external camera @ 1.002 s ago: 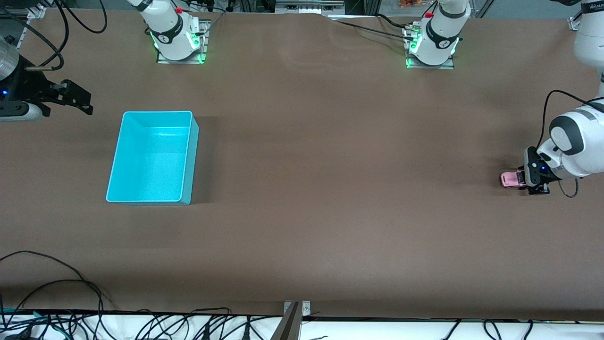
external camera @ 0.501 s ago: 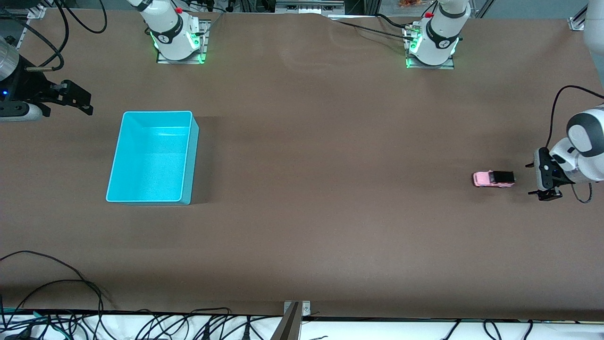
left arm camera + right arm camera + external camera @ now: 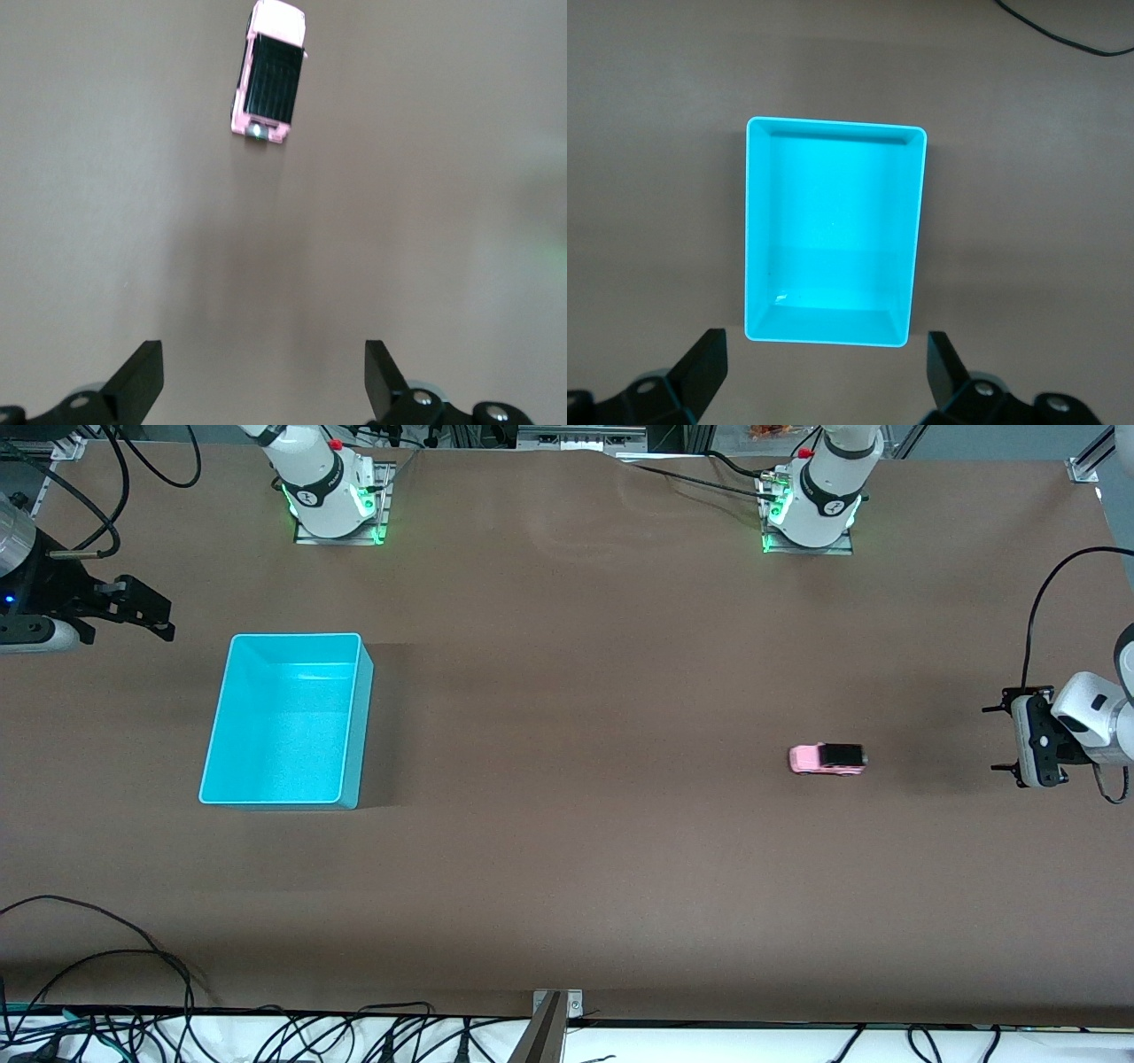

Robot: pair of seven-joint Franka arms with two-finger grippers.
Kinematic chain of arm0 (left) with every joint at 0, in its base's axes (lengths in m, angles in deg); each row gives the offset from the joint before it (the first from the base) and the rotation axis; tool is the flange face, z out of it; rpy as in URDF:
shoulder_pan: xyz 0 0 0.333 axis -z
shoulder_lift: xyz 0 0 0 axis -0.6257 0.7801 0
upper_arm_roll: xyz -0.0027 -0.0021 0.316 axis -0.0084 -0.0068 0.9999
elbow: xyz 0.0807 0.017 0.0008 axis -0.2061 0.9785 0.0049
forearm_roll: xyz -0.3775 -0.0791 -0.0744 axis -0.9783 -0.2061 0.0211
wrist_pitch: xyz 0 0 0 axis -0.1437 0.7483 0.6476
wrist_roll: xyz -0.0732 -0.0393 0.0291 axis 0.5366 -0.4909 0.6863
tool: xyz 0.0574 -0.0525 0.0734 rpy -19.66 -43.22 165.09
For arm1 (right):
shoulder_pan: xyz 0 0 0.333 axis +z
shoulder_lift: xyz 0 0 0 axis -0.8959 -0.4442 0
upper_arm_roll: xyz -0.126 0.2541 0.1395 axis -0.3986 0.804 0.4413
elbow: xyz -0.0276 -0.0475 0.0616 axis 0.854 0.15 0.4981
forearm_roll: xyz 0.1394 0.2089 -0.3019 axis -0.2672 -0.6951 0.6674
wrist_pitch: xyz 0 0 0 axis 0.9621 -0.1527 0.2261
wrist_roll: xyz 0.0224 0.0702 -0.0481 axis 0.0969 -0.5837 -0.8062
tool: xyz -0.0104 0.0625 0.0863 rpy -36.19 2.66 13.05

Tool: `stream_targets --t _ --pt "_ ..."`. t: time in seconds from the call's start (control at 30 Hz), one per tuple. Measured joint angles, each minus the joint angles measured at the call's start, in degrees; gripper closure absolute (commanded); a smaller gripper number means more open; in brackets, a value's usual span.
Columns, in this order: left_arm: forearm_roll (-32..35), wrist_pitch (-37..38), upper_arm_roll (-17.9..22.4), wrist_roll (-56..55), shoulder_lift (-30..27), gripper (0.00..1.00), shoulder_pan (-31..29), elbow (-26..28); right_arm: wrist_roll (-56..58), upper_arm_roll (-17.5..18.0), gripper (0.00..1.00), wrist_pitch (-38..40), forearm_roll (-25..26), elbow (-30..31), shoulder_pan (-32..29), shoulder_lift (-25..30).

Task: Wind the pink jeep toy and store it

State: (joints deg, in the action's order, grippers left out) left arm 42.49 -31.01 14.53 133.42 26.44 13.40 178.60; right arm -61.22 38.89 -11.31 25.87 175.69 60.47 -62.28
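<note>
**Jeep loose on table, both sets of fingers spread**

The pink jeep toy (image 3: 827, 759) sits on its wheels on the brown table (image 3: 585, 868), toward my left arm's end, free of any grip. Pink bonnet points toward the right arm's end; black roof faces up.

My left gripper (image 3: 999, 737) is up over the table at the left arm's end, well apart from the jeep, with bare table between them. Its fingers (image 3: 137, 381) are spread wide and hold nothing. In the left wrist view the jeep (image 3: 270, 75) lies ahead of the two fingertips, roughly in line with the gap between them, its tail end turned toward the fingers. No contact.

My right gripper (image 3: 142, 611) waits over the table edge at the right arm's end, fingers (image 3: 700, 372) also spread, empty. The right wrist view looks down on the turquoise bin (image 3: 350, 717), which holds nothing I can see.

The bin stands upright on the table toward the right arm's end, well apart from the jeep.
</note>
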Motion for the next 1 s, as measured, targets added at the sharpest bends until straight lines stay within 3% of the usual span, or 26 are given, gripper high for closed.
stream_targets --t 0.4,1.0 --pt "0.0 13.7 -9.3 -17.9 -0.5 0.00 0.6 -8.5 0.0 0.0 0.00 0.0 0.0 0.0 0.0 0.0" --pt "2.0 17.9 -10.3 -37.6 -6.3 0.00 10.2 -9.7 -0.1 -0.1 0.00 2.1 0.0 0.0 -0.1 0.3"
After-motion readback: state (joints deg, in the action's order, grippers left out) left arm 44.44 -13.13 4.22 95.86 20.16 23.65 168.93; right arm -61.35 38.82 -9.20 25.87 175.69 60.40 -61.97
